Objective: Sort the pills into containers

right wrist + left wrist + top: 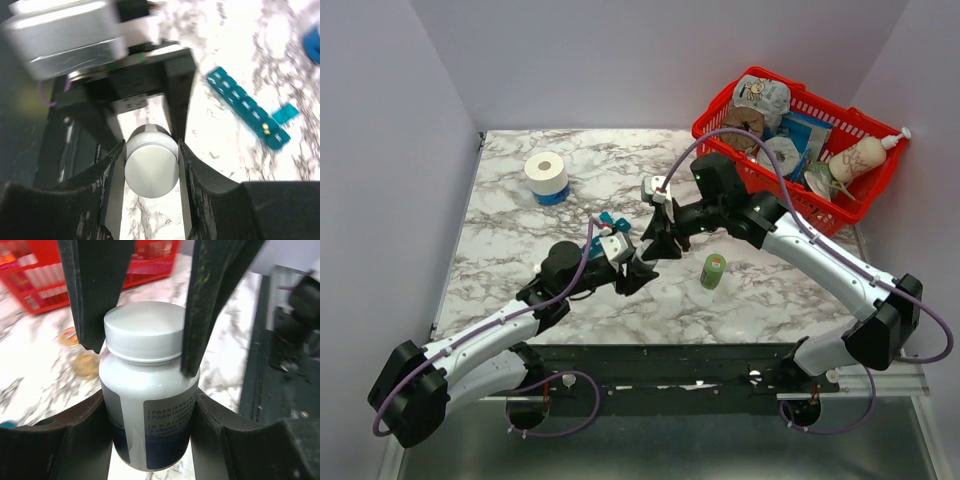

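Observation:
A white pill bottle [147, 410] with a dark blue label is held between the fingers of my left gripper [147, 440], which is shut on its body. My right gripper [151, 170] is shut on the bottle's white cap [151, 167], with its dark fingers [100, 290] coming down on either side of the cap [144, 332]. In the top view the two grippers [635, 272] [660, 245] meet at mid-table and hide the bottle. The teal pill organiser [247, 107] lies on the marble with the second lid from one end open and small pills in that compartment. Part of it shows behind the grippers [610, 222].
A small green bottle [713, 271] stands right of the grippers. A white roll [546, 175] on a blue base sits at the back left. A red mesh basket [722, 98] full of goods stands at the back right.

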Available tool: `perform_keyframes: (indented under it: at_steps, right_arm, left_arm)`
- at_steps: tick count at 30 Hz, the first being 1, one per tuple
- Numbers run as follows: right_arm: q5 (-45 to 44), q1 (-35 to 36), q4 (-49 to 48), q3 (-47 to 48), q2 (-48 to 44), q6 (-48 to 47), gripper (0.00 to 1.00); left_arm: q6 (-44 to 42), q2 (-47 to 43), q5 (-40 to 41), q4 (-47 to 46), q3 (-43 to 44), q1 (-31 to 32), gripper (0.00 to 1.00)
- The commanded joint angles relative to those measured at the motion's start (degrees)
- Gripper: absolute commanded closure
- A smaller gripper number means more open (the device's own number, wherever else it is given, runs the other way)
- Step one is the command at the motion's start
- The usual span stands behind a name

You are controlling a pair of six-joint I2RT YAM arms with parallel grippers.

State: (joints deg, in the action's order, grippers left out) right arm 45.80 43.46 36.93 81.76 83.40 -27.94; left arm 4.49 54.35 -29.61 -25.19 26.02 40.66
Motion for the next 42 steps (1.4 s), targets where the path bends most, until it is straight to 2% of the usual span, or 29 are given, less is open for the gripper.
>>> perform_keyframes:
  at_steps: [1, 5, 6, 9, 11, 12, 14, 18, 21, 24, 28, 32, 38, 39, 41, 42]
  right_arm:
    - [-13.3, 0.6, -8.9, -6.4, 1.8, 20.5, 0.62]
    - [-9.3, 0.0, -9.2, -3.1, 4.0, 20.4, 0.53]
    - [-7.7, -0.4, -8.3, -1.5, 4.1, 19.0, 0.41]
    - [-0.5, -1.9, -1.5, 7.4, 4.2, 11.3, 0.17]
    - [3.2, -3.3, 2.4, 14.6, 4.1, 7.6, 0.11]
    - [5.2, -3.7, 6.9, 16.5, 4.0, 2.2, 0.06]
    - [7.6, -4.2, 11.0, 20.4, 3.3, -3.5, 0.05]
    - [13.5, -4.2, 29.4, 23.8, 3.9, -25.9, 0.04]
    - [17.1, -3.7, 37.3, 23.0, 5.3, -35.9, 0.05]
    - [16.1, -1.6, 39.4, 21.5, 6.2, -39.5, 0.07]
    - [12.1, 1.0, 35.9, 18.2, 7.0, -37.3, 0.11]
    - [11.2, 1.5, 34.4, 18.7, 8.1, -35.2, 0.16]
    - [10.1, 1.8, 34.1, 18.0, 8.1, -33.8, 0.39]
    - [9.8, 1.9, 33.4, 17.4, 7.9, -33.1, 0.48]
    - [8.3, 1.8, 32.2, 16.5, 7.5, -32.2, 0.54]
    - [7.4, 1.8, 29.5, 15.2, 6.9, -29.3, 0.63]
  left_arm:
    - [3.9, -0.4, 25.7, -17.3, 2.4, 0.6, 1.0]
    - [3.8, 2.0, 22.8, -19.7, 2.7, 0.6, 1.0]
    - [3.6, 2.2, 21.4, -19.8, 2.4, 0.6, 1.0]
    - [2.3, 1.0, 15.0, -20.0, -0.2, 0.5, 1.0]
    - [1.3, -0.2, 10.4, -19.6, -2.7, 0.3, 1.0]
    - [0.8, -1.4, 6.4, -18.8, -3.5, 0.1, 1.0]
    - [0.3, -2.7, 2.3, -17.4, -5.0, -0.1, 1.0]
    - [-0.9, -4.9, -5.2, -13.0, -5.1, -0.4, 1.0]
    - [-1.0, -3.9, -9.1, -11.3, -3.4, -0.4, 1.0]
    - [-1.1, -1.8, -12.4, -10.0, -1.3, -0.4, 1.0]
    - [-0.9, -0.1, -15.0, -9.5, 0.6, -0.4, 1.0]
    - [-0.8, 0.4, -15.7, -8.9, 1.2, -0.4, 1.0]
    - [-1.1, 0.4, -14.2, -8.4, 1.2, -0.4, 1.0]
    - [-1.2, 0.3, -13.9, -8.4, 1.2, -0.4, 1.0]
    - [-1.2, 0.1, -12.6, -8.5, 1.2, -0.3, 1.0]
    - [-1.1, -0.2, -11.8, -8.8, 1.1, -0.4, 1.0]
